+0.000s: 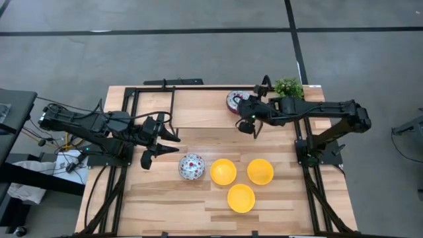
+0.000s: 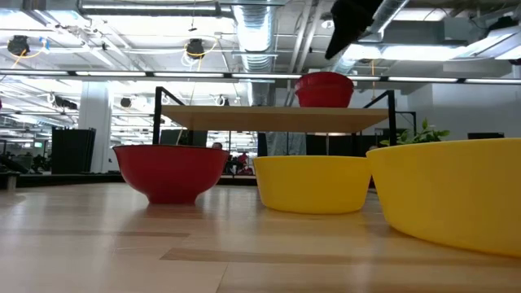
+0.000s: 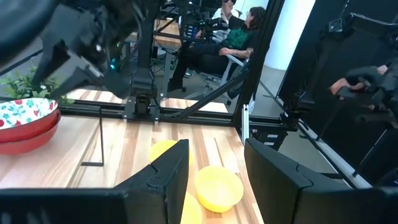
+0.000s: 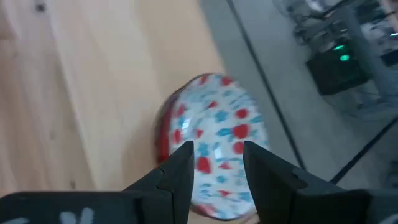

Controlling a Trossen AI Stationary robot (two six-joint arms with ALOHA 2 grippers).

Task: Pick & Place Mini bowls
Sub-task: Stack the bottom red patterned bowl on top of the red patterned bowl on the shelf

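Note:
One floral mini bowl (image 1: 192, 166), red outside (image 2: 171, 171), sits upright on the table beside three yellow mini bowls (image 1: 223, 171) (image 1: 260, 171) (image 1: 240, 198). Two more floral bowls are stacked (image 1: 235, 100) (image 3: 23, 118) on a raised wooden shelf (image 2: 269, 118) at the far side. My right gripper (image 1: 250, 127) (image 4: 216, 171) hovers open over that stack (image 4: 214, 140), apart from it. My left gripper (image 1: 170, 143) (image 3: 217, 180) is open, level above the table, left of the floral bowl, with yellow bowls (image 3: 217, 186) ahead of it.
A small green plant (image 1: 289, 86) stands at the far right corner, beside the shelf. Black frame posts (image 1: 135, 99) hold the shelf and edge the table. Bare wood lies near the front edge (image 1: 165, 205). People sit in the room beyond (image 3: 239, 31).

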